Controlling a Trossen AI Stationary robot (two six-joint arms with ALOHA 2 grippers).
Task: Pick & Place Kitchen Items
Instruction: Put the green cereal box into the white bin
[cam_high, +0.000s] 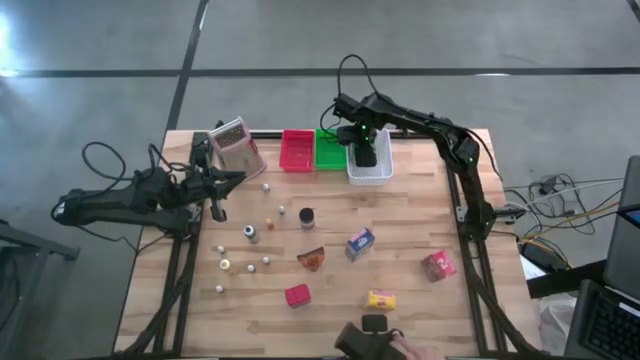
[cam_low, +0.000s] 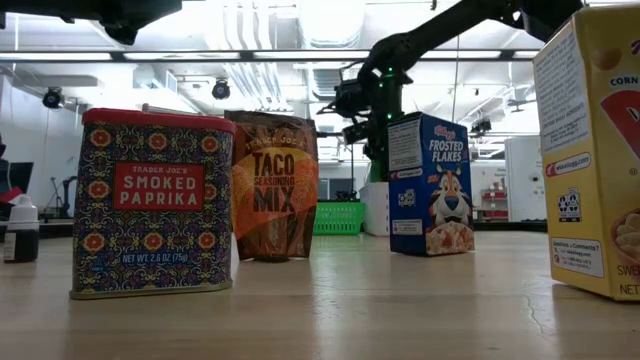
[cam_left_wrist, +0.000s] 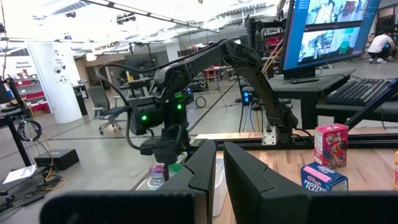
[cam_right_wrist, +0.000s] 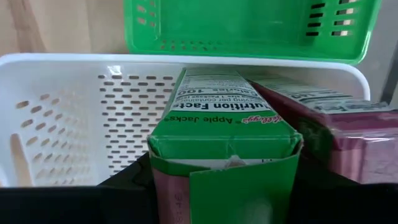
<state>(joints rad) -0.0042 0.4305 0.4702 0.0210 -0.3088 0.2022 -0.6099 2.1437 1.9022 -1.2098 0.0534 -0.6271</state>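
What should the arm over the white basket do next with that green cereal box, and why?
Probably finish letting go and lift straight up. The right hand is over the white basket, and the green Apple Jacks box between its fingers already sits inside it beside a pink box. Many items still wait on the table. The left hand waits shut at the table's left.

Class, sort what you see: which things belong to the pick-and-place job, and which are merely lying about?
Job:
green Apple Jacks box, between the right gripper fingers
white basket
Frosted Flakes box
paprika tin
yellow box

Lying about:
grater
monitor
keyboard
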